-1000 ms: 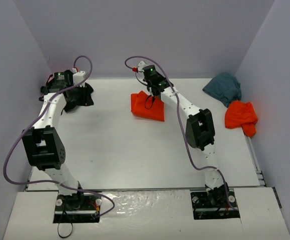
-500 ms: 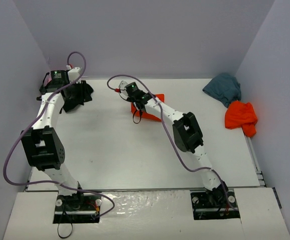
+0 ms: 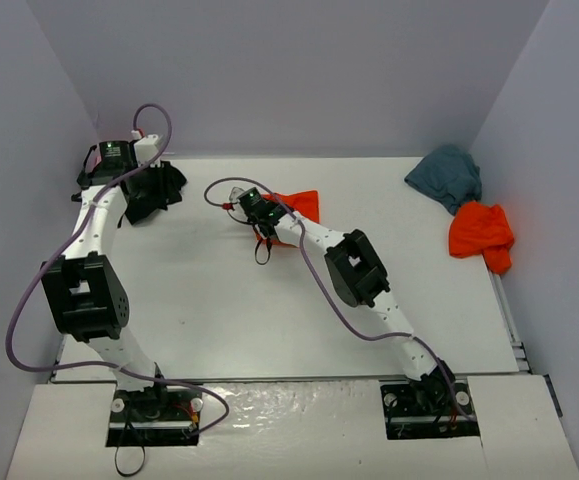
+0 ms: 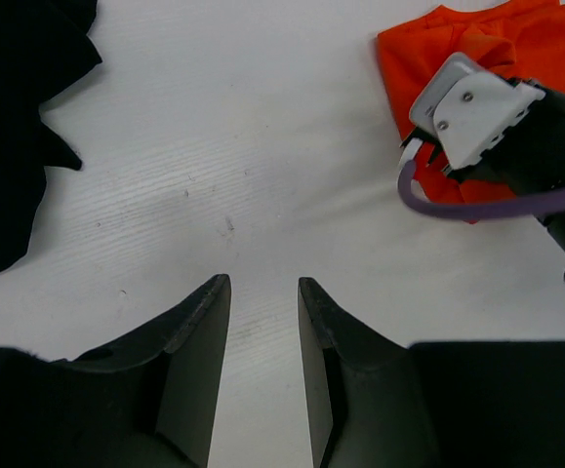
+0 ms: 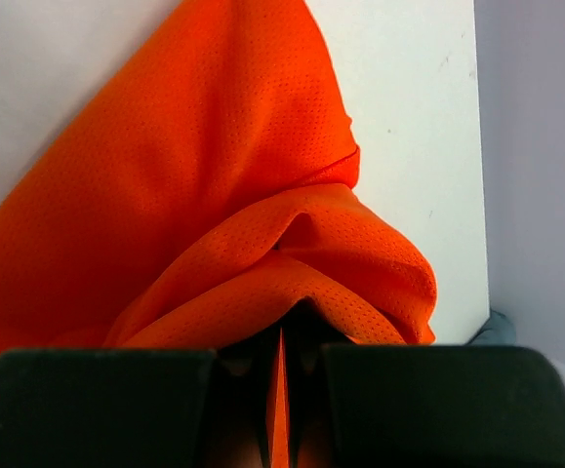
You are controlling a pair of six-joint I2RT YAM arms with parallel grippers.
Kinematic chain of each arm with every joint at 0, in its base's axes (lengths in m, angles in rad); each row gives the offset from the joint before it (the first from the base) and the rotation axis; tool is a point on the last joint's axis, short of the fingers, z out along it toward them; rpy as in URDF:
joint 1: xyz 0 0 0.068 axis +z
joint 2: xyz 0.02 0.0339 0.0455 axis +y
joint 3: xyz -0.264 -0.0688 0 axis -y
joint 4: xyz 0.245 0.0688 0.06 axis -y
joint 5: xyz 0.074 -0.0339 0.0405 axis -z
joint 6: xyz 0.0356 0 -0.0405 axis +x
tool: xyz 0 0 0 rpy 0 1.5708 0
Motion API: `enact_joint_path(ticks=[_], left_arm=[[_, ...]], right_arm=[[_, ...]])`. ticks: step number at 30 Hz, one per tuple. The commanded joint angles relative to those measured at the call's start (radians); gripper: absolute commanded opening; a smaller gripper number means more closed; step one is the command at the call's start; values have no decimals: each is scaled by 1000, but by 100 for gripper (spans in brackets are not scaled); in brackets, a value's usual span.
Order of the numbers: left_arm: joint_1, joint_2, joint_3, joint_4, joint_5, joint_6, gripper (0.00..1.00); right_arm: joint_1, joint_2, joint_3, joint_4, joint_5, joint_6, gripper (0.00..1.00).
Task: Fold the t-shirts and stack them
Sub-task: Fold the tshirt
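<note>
On the table, right fingers pinching orange t-shirt, left fingers parted

Right arm stretched far forward and leftward from base, wrist low at near-left edge of orange-red t-shirt. Right gripper clamped on fold of that t-shirt, fingers almost touching. Left arm reached forward, well left of t-shirt. Left gripper pointed down, fingers parted, nothing between.
</note>
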Motion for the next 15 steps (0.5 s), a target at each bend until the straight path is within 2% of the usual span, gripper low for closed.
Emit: enact_joint_path(ticks=[1, 6, 10, 15], left_arm=[[9, -83, -4, 74, 20, 0, 31], [9, -97, -33, 94, 25, -4, 31], [9, -101, -28, 101, 29, -12, 31], [7, -105, -24, 123, 41, -48, 31]], right_arm=[[114, 33, -60, -43, 22, -85, 0], [136, 108, -28, -30, 69, -91, 0], [139, 187, 25, -13, 199, -108, 1], [139, 199, 20, 56, 345, -142, 4]])
